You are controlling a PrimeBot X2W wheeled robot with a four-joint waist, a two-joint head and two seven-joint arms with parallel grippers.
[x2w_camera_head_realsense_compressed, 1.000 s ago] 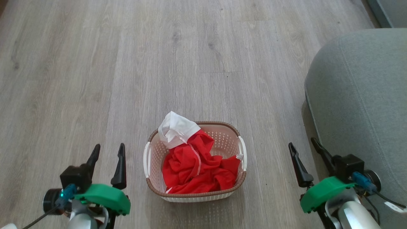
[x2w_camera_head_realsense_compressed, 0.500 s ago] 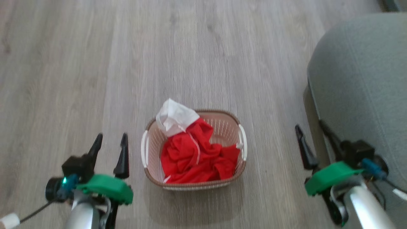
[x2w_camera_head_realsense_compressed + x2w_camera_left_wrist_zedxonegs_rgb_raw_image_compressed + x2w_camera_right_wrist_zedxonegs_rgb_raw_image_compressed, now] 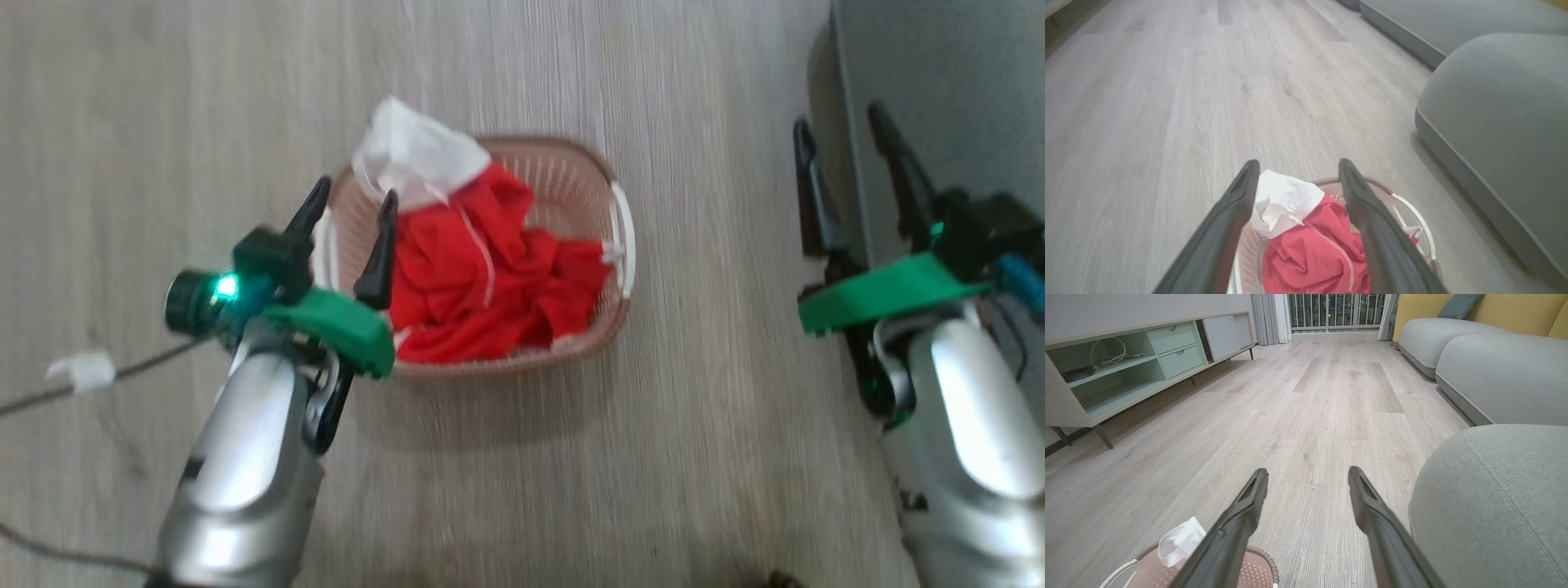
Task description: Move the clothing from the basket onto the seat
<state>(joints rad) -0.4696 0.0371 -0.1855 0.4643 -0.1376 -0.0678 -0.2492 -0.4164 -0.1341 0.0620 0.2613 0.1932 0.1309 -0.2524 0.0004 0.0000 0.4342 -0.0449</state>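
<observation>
— Where's the clothing (image 3: 482,269)?
— Heaped in the basket (image 3: 575,173), with a white part hanging over its far rim.
— And the jaws?
— Left gripper (image 3: 356,190) is above the basket's left edge, jaws apart, empty. Right gripper (image 3: 840,118) is right of the basket beside the seat (image 3: 963,65), jaws apart too.

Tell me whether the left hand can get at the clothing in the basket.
Probably yes: the left hand is open over the basket's left rim, and the clothing lies uncovered, with nothing between them.
</observation>
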